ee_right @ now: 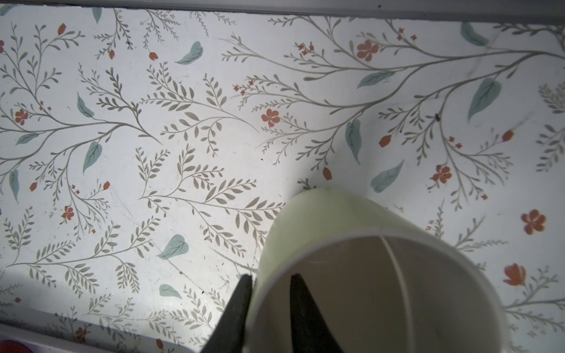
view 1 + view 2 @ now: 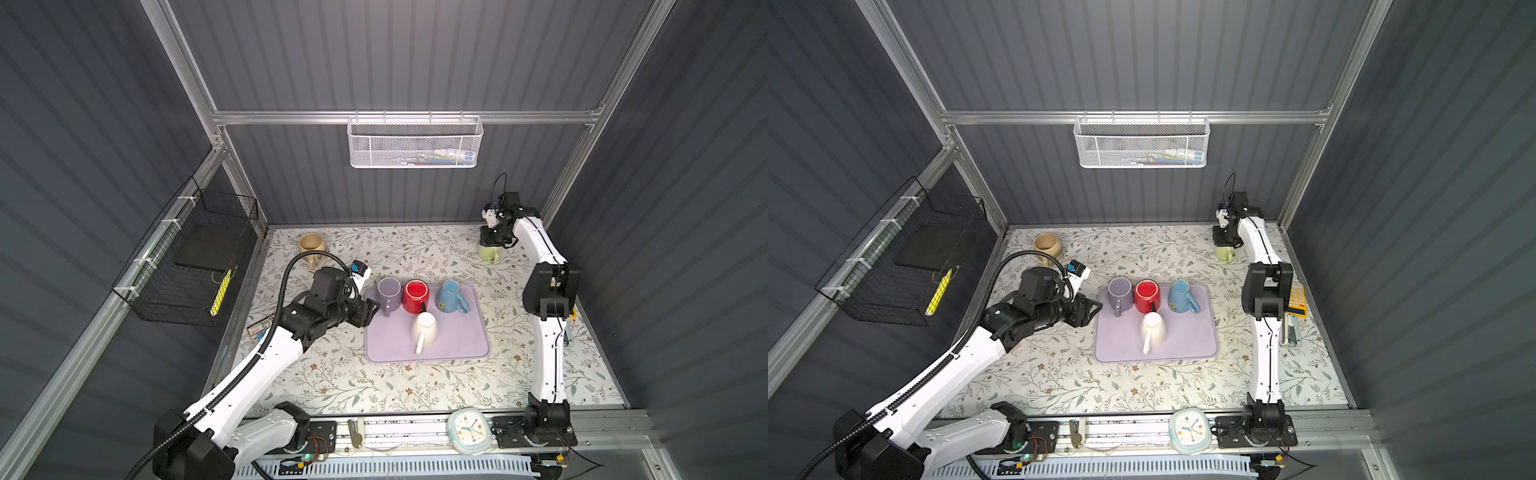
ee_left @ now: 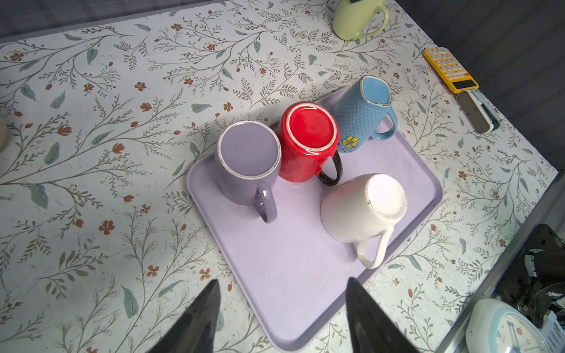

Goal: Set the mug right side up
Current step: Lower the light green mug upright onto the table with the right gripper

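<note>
**Pale green mug [image 1: 308,220] standing mouth-up on the floral table [image 2: 332,374], in its far right corner, off the tray.**

The right gripper [image 1: 269,279] straddles the mug's wall from above, with one finger outside and one inside the mouth. The close, steep view does not settle whether they pinch the wall or stand just clear of it. Near the table's middle, a lavender tray [image 2: 453,351] carries four mugs, all bottom-up. The purple mug [image 2: 389,291], red mug [image 2: 415,296] and blue mug [image 2: 451,296] form a row, and the white mug [image 2: 424,328] sits nearer the camera. The left gripper [image 2: 369,311] hangs at the tray's left edge, just beside the purple mug, jaws spread and empty. A tan mug [image 2: 311,247] sits in the far left corner.
</note>
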{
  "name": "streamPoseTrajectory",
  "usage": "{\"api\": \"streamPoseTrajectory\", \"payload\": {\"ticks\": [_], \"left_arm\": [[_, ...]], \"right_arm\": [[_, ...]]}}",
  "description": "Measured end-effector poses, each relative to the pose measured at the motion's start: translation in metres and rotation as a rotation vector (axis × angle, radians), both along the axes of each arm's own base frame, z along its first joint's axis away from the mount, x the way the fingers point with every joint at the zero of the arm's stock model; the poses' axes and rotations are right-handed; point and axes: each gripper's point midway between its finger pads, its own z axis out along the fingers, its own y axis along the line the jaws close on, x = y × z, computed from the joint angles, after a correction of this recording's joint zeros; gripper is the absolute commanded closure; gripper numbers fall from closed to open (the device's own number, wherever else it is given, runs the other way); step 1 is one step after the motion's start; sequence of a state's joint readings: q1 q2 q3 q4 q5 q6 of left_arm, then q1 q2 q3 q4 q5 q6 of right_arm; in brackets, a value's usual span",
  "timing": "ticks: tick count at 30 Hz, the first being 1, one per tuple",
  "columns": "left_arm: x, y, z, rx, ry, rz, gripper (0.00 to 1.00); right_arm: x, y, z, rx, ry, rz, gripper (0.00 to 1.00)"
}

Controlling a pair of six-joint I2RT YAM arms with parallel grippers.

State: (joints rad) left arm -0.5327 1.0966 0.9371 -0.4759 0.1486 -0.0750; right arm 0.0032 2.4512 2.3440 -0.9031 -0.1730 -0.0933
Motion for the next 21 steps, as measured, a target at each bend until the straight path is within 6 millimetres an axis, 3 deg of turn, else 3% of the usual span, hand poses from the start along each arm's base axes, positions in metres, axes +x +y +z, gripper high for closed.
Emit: {"api": "streamPoseTrajectory", "payload": {"ticks": [21], "left_arm": [[-0.001, 0.003, 0.004, -0.005, -0.013, 0.012, 0.33]], "right_arm": [[0.008, 0.005, 0.020, 0.038, -0.046, -0.008, 0.66]]}}
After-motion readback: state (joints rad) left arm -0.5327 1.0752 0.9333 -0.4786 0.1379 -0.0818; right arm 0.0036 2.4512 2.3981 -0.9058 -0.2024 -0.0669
